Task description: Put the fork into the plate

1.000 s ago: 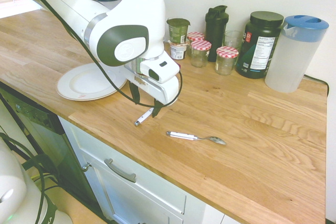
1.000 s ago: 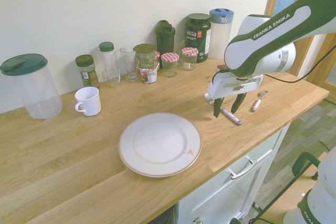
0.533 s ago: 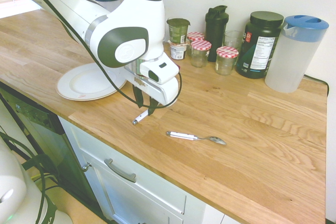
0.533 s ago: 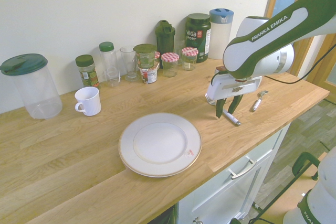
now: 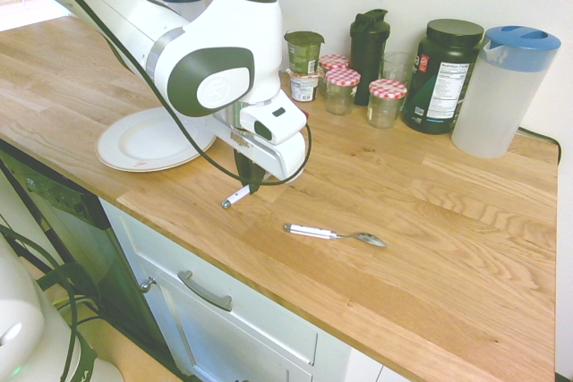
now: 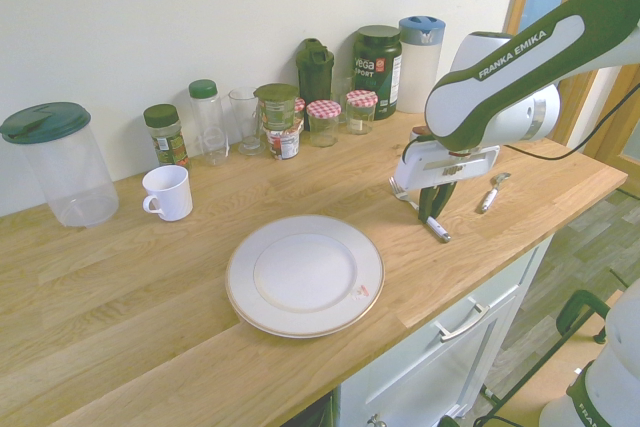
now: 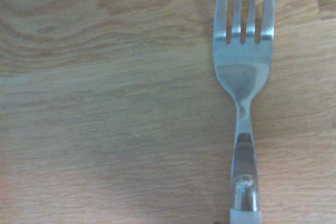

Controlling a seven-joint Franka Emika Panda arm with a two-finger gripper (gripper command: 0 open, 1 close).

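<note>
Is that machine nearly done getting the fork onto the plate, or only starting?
Early on. Done: the gripper has reached the fork and its fingers look shut on the handle. In hand: the fork seems to lie on the wooden counter, not yet lifted. Left: raise it, carry it to the plate, which holds nothing, and let go. The spoon lies untouched.

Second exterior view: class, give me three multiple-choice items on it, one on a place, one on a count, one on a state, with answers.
1. Where is the spoon?
A. on the plate
B. on the counter beyond the gripper
C. in the mug

2. How many jars with red checked lids?
A. three
B. four
C. none

3. The gripper's fingers are
A. wide apart
B. closed on the fork
C. holding the mug

Answers:
1 B, it lies past the gripper, off the plate.
2 A, one, another and a third partly hidden.
3 B, they pinch the fork.
</note>
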